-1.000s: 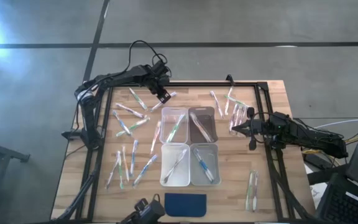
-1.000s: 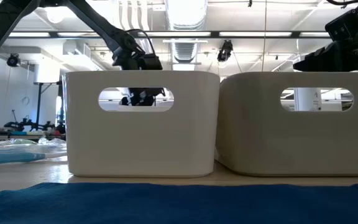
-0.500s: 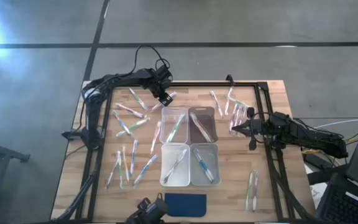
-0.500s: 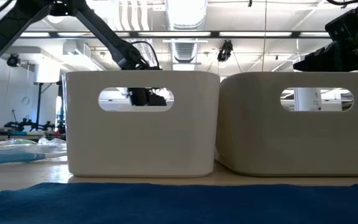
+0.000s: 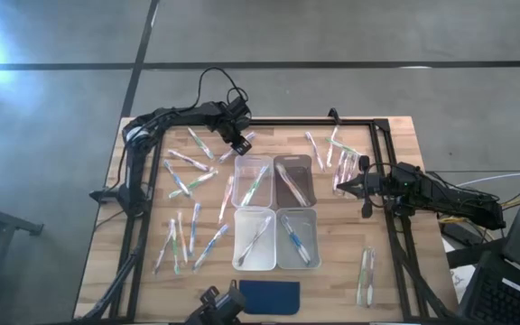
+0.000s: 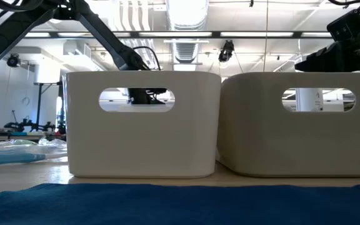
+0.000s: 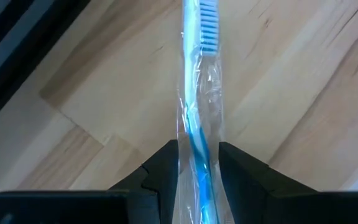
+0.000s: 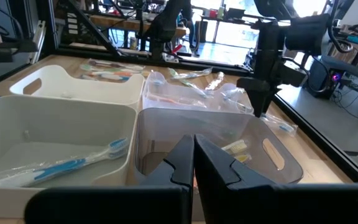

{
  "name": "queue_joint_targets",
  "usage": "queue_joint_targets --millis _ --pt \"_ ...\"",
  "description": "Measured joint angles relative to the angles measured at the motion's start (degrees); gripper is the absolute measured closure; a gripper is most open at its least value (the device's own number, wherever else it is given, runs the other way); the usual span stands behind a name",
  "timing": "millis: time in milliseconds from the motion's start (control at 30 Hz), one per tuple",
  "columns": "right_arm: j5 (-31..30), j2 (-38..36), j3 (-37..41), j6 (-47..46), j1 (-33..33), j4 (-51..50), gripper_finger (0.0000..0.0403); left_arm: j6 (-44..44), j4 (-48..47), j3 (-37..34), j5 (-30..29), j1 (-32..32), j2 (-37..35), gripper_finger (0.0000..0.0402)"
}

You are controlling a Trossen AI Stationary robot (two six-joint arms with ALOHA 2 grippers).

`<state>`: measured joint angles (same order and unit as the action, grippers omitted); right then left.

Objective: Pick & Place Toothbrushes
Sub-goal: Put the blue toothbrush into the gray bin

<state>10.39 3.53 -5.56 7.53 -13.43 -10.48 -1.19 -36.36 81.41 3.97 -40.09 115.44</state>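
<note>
My left gripper (image 5: 237, 141) (image 7: 197, 149) points down at the table's far side, just beyond the far-left bin (image 5: 253, 181), part open around a blue toothbrush in a clear wrapper (image 7: 199, 93) (image 5: 247, 137). The right wrist view shows this gripper (image 8: 258, 109) from afar, with the toothbrush (image 8: 279, 126) on the wood. My right gripper (image 5: 343, 187) (image 8: 194, 155) is shut and empty, hovering right of the bins. Other wrapped toothbrushes lie scattered on the table's left (image 5: 188, 181) and right (image 5: 337, 153), and some lie inside the bins. My left gripper straddles the wrapped blue toothbrush by its handle (image 7: 196, 135), not yet pinching it, one finger on each side of the wrapper. It comes from above, pointing down, fingers across the handle. The bristle head (image 7: 209, 25) sticks out beyond the fingers, and the toothbrush lies on the table.
Four bins stand two by two mid-table: far-left, far-right (image 5: 293, 181), near-left (image 5: 254, 239), near-right (image 5: 297, 239). A dark blue pad (image 5: 270, 296) lies at the near edge. A black frame (image 5: 385, 181) runs around the table. More toothbrushes lie near-left (image 5: 183, 239) and near-right (image 5: 366, 275).
My left gripper has come down toward the table beyond the far-left bin, shifting slightly right, onto the blue toothbrush. My right arm has kept still.
</note>
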Motion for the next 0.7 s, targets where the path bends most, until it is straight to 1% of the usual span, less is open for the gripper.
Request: queue_joint_targets --millis 433,533,700 --pt "0.0 0.0 0.0 0.0 0.0 0.0 0.0394 0.3 0.1 -0.8 0.1 0.5 -0.2 0.0285" --pt "0.0 0.0 0.0 0.0 0.0 0.0 0.0394 0.7 -0.2 -0.3 -0.1 0.6 -0.2 0.0303" --pt "0.0 0.0 0.0 0.0 0.0 0.0 0.0394 1.0 -0.3 0.6 -0.5 0.8 -0.2 0.0355"
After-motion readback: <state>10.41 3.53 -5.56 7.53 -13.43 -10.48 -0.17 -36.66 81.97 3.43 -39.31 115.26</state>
